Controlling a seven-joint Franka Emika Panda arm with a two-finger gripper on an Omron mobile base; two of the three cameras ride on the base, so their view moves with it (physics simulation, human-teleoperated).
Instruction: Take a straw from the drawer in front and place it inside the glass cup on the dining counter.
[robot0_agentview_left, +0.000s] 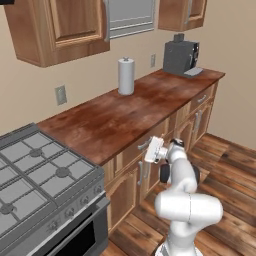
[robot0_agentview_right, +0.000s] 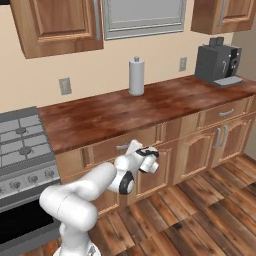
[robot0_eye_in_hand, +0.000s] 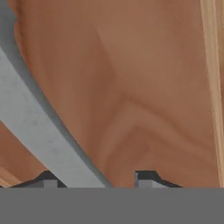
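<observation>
The gripper (robot0_eye_in_hand: 96, 179) is placed right at the handle (robot0_eye_in_hand: 39, 131) of the drawer (robot0_eye_in_hand: 131, 87).

In the hand view, the grey metal bar is seen running slantwise between the two dark finger tips, with one tip on each side of it and the wood front close behind. The tips are set a little apart, and the bar is not squeezed yet. In the left base view, the gripper (robot0_agentview_left: 150, 148) is held against the drawer (robot0_agentview_left: 135, 150) just under the brown counter (robot0_agentview_left: 125, 117). A white paper towel roll (robot0_agentview_left: 126, 76) and a dark coffee machine (robot0_agentview_left: 181, 57) are stood on that counter. A grey stove (robot0_agentview_left: 40, 175) is seen at the left. The drawer is closed.
</observation>
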